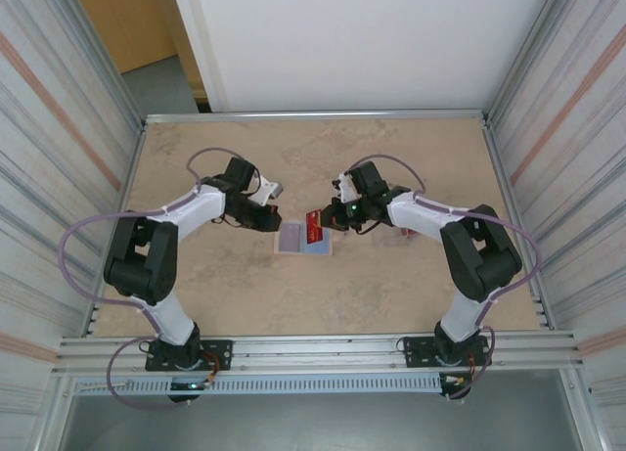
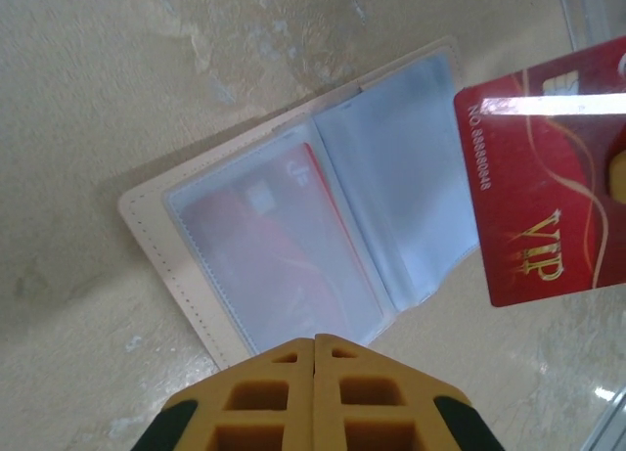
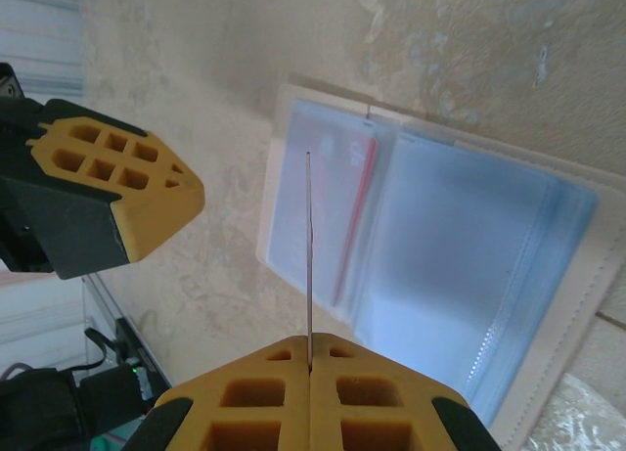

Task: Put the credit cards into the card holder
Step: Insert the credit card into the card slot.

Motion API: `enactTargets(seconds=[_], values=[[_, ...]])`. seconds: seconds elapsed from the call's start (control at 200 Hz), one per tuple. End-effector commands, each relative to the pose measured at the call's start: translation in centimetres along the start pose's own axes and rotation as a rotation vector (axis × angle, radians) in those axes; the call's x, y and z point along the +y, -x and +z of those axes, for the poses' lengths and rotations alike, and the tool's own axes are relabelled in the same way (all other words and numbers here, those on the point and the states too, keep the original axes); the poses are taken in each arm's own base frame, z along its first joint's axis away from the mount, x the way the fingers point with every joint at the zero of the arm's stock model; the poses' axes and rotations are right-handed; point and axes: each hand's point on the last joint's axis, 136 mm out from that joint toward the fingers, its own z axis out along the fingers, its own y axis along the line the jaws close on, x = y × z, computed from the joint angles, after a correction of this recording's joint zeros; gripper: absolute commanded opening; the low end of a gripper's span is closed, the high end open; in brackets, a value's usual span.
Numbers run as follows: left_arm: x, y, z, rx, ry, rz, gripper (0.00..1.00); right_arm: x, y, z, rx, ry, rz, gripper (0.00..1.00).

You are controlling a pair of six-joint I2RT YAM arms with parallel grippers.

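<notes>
Red card [image 2: 548, 177] pinched edge-on in right gripper [image 3: 310, 345], held over open card holder [image 2: 391, 167] on table [image 2: 117, 79]; second red card [image 2: 264, 246] tucked inside. Left gripper [image 2: 314, 341] jaws pressed together, empty.

The card [image 2: 548, 216] is glossy red with gold VIP lettering, gold swirls and pale numbers. The card holder [image 2: 391, 177] is bluish clear plastic with a cream dotted border; a second card [image 2: 264, 255] shows pinkish-red through it. The table [image 2: 98, 79] is mottled beige
</notes>
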Motion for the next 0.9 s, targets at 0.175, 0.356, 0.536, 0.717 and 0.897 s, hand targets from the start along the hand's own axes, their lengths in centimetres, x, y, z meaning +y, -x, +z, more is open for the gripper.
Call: enactTargets(seconds=[0.175, 0.356, 0.536, 0.717, 0.897], values=[[-0.3, -0.1, 1.3, 0.034, -0.062, -0.066, 0.0, 0.3, -0.5, 1.3, 0.056, 0.033, 0.039, 0.0], [0.2, -0.2, 2.2, 0.062, -0.067, -0.095, 0.0, 0.4, -0.6, 2.4, 0.079, 0.04, 0.049, 0.0], [0.5, -0.4, 3.1, 0.095, -0.07, -0.128, 0.0, 0.3, -0.5, 3.3, 0.107, 0.037, 0.071, 0.0], [1.3, -0.9, 3.4, 0.105, -0.032, -0.13, 0.0, -0.3, -0.7, 3.5, 0.115, 0.019, 0.086, 0.0], [1.7, -1.1, 3.6, 0.117, -0.019, -0.126, 0.0, -1.3, -1.2, 4.1, 0.141, 0.008, 0.107, 0.0]])
